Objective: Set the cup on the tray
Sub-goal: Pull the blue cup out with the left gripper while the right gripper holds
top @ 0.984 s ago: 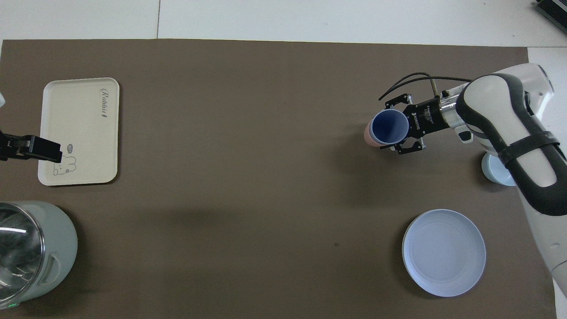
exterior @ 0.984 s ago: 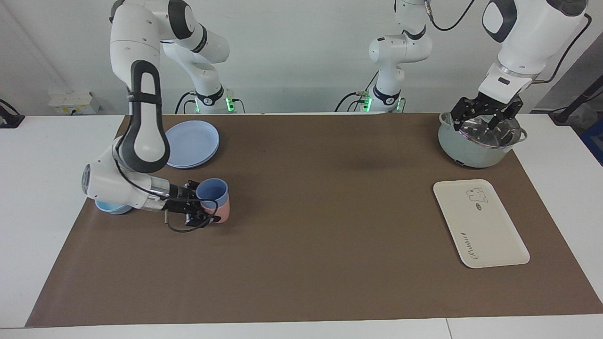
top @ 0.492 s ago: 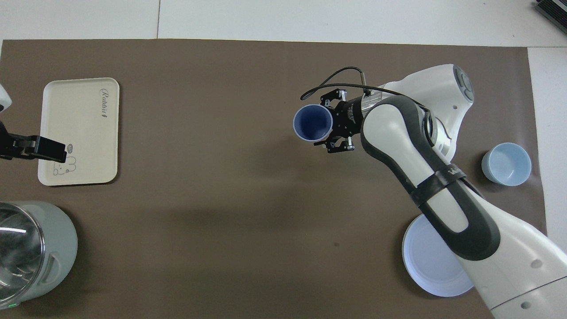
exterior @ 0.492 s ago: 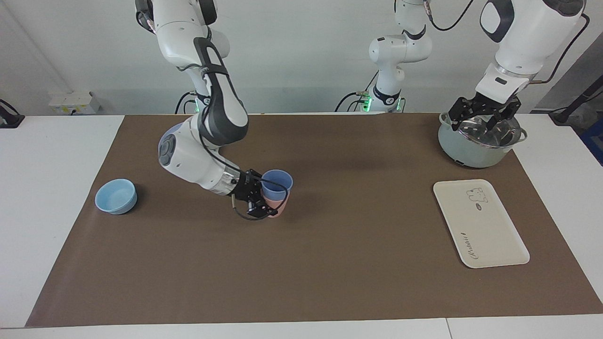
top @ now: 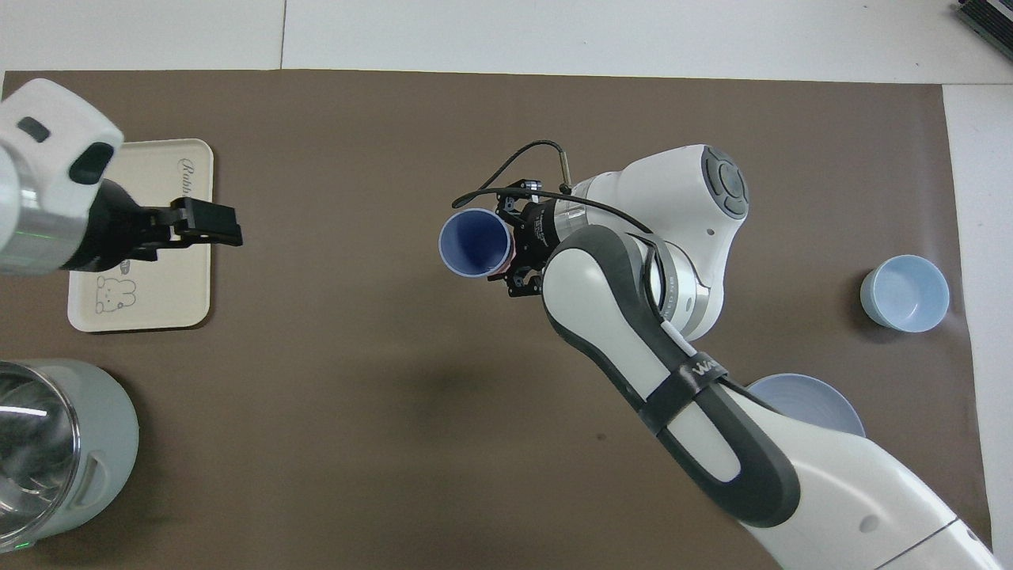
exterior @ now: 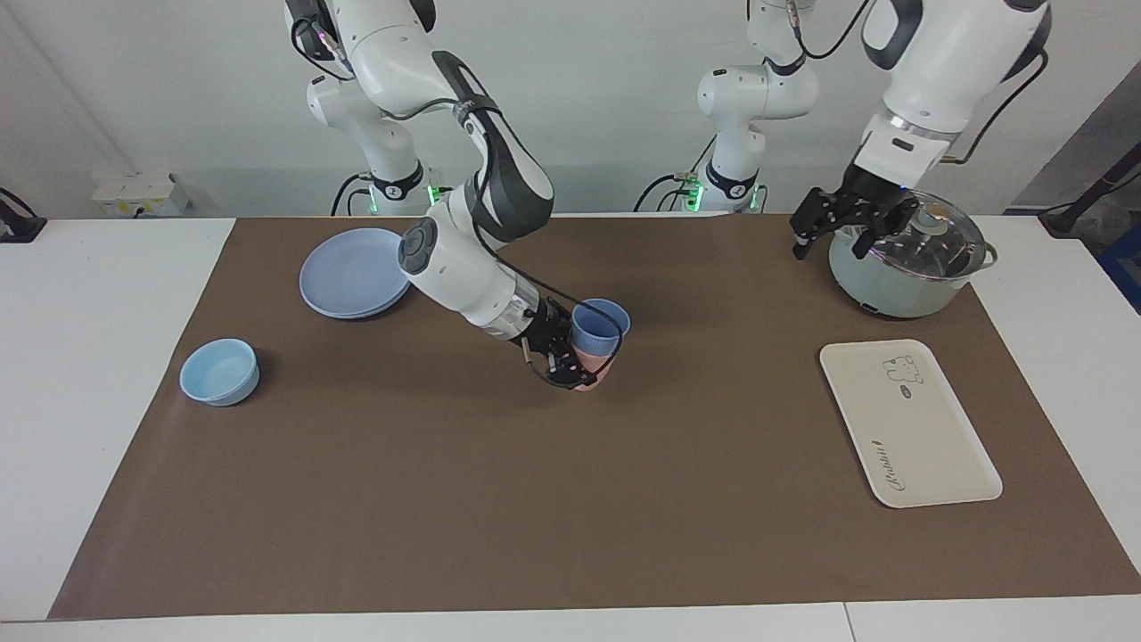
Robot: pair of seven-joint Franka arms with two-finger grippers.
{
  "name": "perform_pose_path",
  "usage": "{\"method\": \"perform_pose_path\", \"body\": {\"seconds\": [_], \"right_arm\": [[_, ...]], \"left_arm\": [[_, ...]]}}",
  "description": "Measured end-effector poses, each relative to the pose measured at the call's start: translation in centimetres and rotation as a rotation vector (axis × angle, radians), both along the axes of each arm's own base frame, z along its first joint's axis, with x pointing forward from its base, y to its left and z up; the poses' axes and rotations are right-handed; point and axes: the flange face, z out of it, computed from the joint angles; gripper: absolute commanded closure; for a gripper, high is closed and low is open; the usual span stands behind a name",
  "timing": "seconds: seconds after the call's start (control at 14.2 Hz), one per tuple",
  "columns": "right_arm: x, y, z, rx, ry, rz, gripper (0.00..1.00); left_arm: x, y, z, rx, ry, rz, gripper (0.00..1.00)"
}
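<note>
The blue cup (exterior: pixel 599 325) sits nested in a pink cup (exterior: pixel 595 373). My right gripper (exterior: pixel 563 357) is shut on this stack from the side and holds it low over the middle of the mat. From overhead the blue cup's mouth (top: pixel 473 242) shows and hides the pink cup. The cream tray (exterior: pixel 909 428) with the bear drawing lies flat toward the left arm's end, with nothing on it. My left gripper (exterior: pixel 833 234) is open and empty in the air beside the pot. In the overhead view it (top: pixel 225 229) covers the tray's (top: pixel 158 305) edge.
A grey-green pot (exterior: pixel 905 276) with a glass lid stands nearer to the robots than the tray. A round blue plate (exterior: pixel 352 272) and a light-blue bowl (exterior: pixel 219 371) are toward the right arm's end.
My right arm has carried the stacked cups from beside the bowl toward the middle of the mat. My left gripper has moved through the air toward the middle.
</note>
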Motion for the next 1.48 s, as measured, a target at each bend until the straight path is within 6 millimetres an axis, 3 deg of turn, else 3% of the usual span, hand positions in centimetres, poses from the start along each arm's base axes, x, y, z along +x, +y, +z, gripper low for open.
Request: {"method": "perform_pose_path", "body": {"seconds": [0.21,0.42,0.63,0.91,0.98,1.05,1.12,1.48], "right_arm": [[-0.5,1.7,1.3,-0.066,-0.008,-0.012,1.0],[-0.4,1.8,1.9,-0.073,-0.016,-0.021,1.0],[-0.3,1.7,2.0,-0.072,-0.018,-0.025,1.0],[-0.2,1.7,2.0,-0.072,-0.018,-0.025,1.0],[-0.2,1.7,2.0,-0.073,-0.019,-0.025,1.0],[-0.2,1.7,2.0,-0.077,-0.021,-0.022,1.0],[-0.2,1.6,2.0,-0.08,-0.023,-0.02,1.0],[-0.2,1.6,2.0,-0.084,-0.026,-0.018,1.0]], "left_arm": [[-2.4,-8.2,-3.6,-0.133,-0.085,0.149,0.15],[-4.9,-12.0,-7.0,-0.172,-0.083,0.187,0.24],[-5.5,-13.1,-8.5,-0.25,-0.085,0.217,0.26],[-4.5,-13.8,-10.0,-0.31,-0.151,0.264,0.31],[-4.1,-14.0,-10.5,-0.316,-0.161,0.273,0.37],[-3.9,-14.1,-10.8,-0.321,-0.168,0.279,0.56],[-3.7,-14.1,-11.1,-0.324,-0.174,0.283,1.0],[-3.4,-14.3,-11.3,-0.331,-0.181,0.29,1.0]]}}
